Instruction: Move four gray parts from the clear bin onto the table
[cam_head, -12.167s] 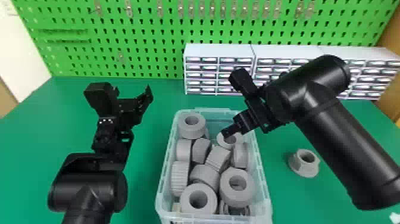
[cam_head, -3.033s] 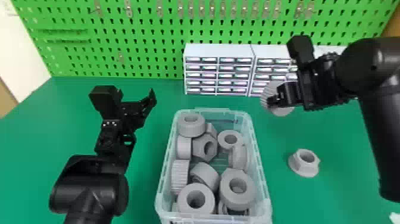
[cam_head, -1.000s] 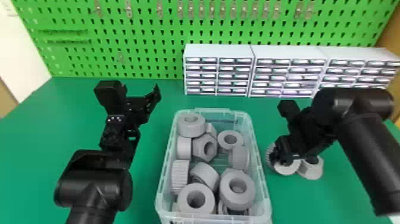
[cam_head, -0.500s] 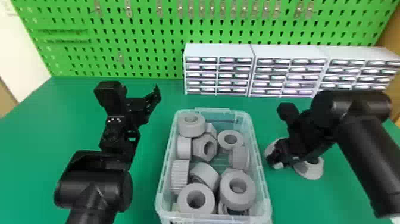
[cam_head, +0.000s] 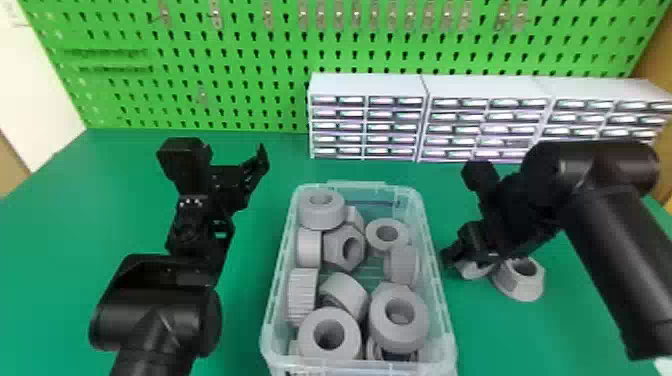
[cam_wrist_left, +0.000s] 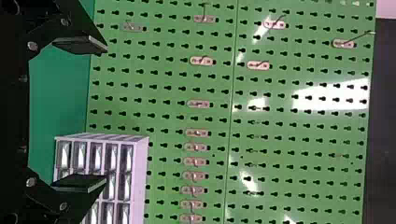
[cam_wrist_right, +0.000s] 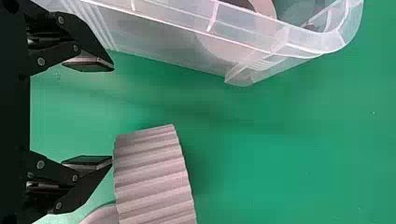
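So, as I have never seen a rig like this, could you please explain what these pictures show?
These are a robot's two black arms. The head view looks forward and down from its head; the two wrist views come from cameras on the arms and are turned on their side.

On the green table stands a clear bin of gray parts. Two more lie to its right: a ribbed one and a flared one. Behind are white drawer units and a green pegboard.

The right gripper is by the ribbed part, its jaws apart. The left gripper is over to the left of the bin, jaws also apart. Neither holds anything.
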